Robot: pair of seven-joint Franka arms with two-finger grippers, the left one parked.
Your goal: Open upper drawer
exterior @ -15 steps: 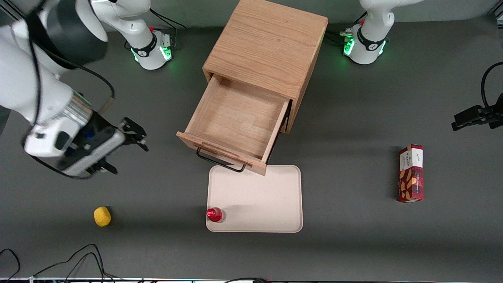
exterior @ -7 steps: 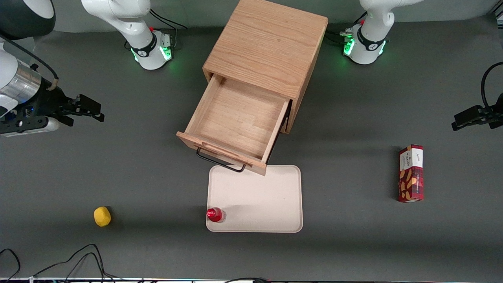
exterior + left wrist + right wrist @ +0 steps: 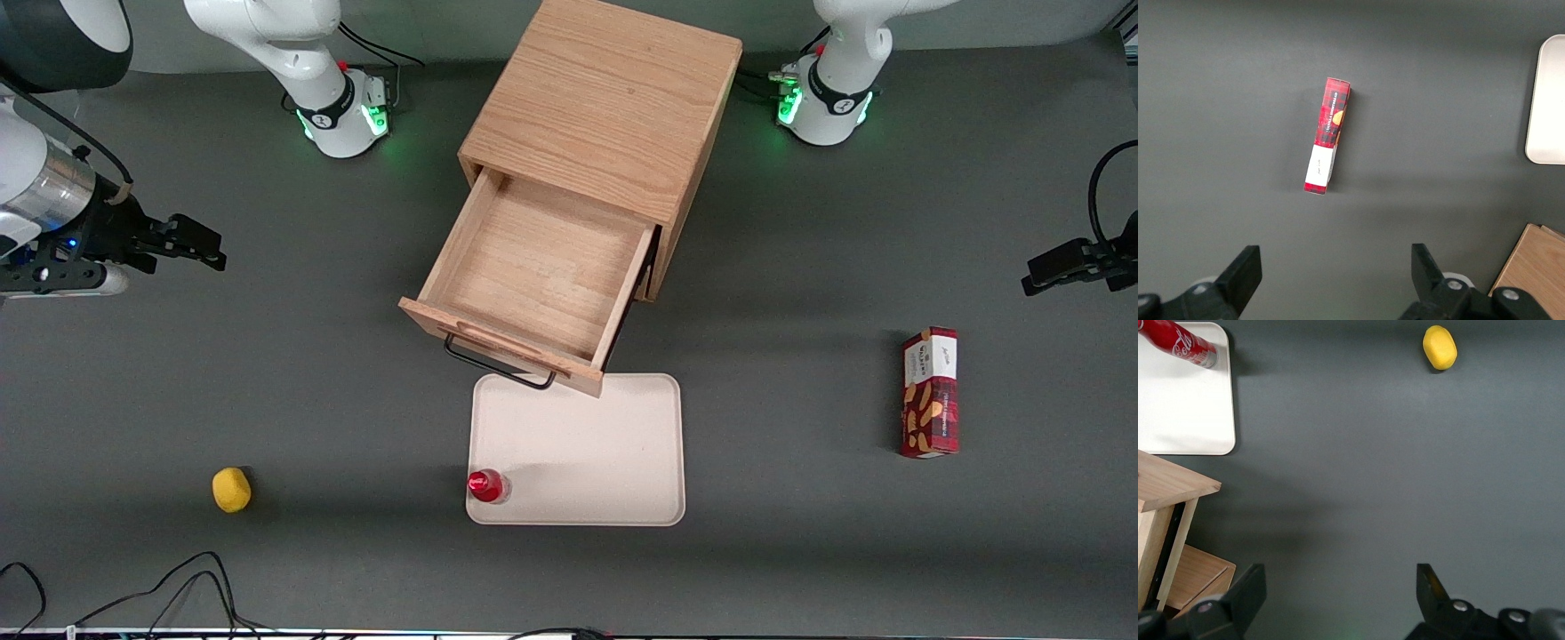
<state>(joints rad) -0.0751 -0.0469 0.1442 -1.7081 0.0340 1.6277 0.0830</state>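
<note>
The upper drawer (image 3: pixel 542 267) of the oak cabinet (image 3: pixel 605 98) stands pulled far out, its inside empty. Its black wire handle (image 3: pixel 498 366) hangs just over the tray's edge. A corner of the drawer's front shows in the right wrist view (image 3: pixel 1171 483). The lower drawer is hidden under it. My right gripper (image 3: pixel 206 247) hovers well away from the cabinet, toward the working arm's end of the table. It is open and empty, with only bare table between its fingers in the right wrist view (image 3: pixel 1340 577).
A white tray (image 3: pixel 578 444) lies in front of the drawer, with a red can (image 3: pixel 486 485) on its corner. A yellow lemon-like object (image 3: pixel 231 490) lies near the table's front. A red snack box (image 3: pixel 930 392) lies toward the parked arm's end. Cables (image 3: pixel 178 587) trail along the front edge.
My right gripper has drawn back from near the drawer toward the working arm's end of the table, then nearly stopped. The drawer has stayed open and still.
</note>
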